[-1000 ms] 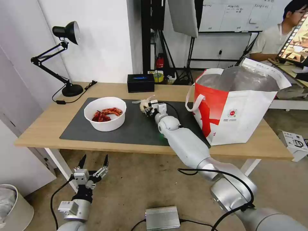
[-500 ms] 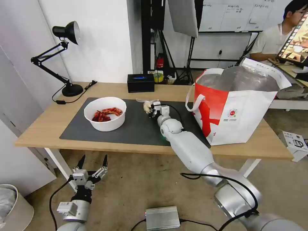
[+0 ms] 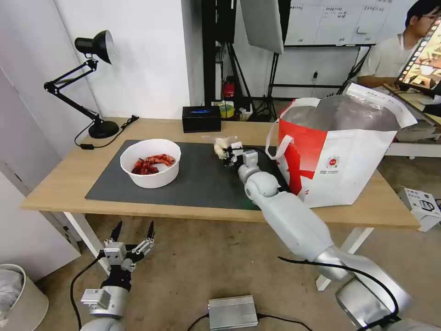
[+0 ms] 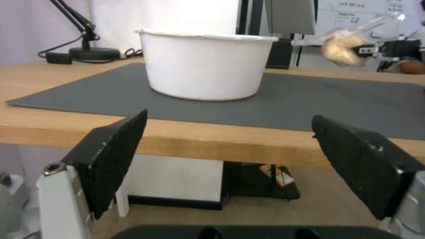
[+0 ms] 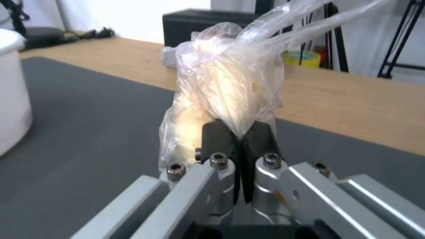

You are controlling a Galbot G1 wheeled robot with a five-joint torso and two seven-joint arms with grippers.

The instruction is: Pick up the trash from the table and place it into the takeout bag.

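My right gripper (image 3: 228, 152) (image 5: 239, 132) is shut on the knotted clear bag (image 3: 221, 144) (image 5: 225, 86) with its pale ball, held up above the dark grey mat (image 3: 197, 179), left of the takeout bag (image 3: 340, 151). The left wrist view also catches that knotted clear bag (image 4: 343, 49) in the air. A white bowl (image 3: 150, 162) (image 4: 206, 64) of red scraps sits on the left of the mat. Below the table's (image 3: 59, 179) front edge, at its left end, my left gripper (image 3: 133, 232) (image 4: 230, 159) hangs open, holding nothing.
A black tissue box (image 3: 201, 118) stands at the table's back edge. A black desk lamp (image 3: 89, 82) sits at the back left corner. A pale bin (image 3: 18, 294) is on the floor at left, and a grey box (image 3: 232, 311) lies on the floor.
My right gripper has carried the knotted bag up and to the right, toward the takeout bag. The left arm has stayed put.
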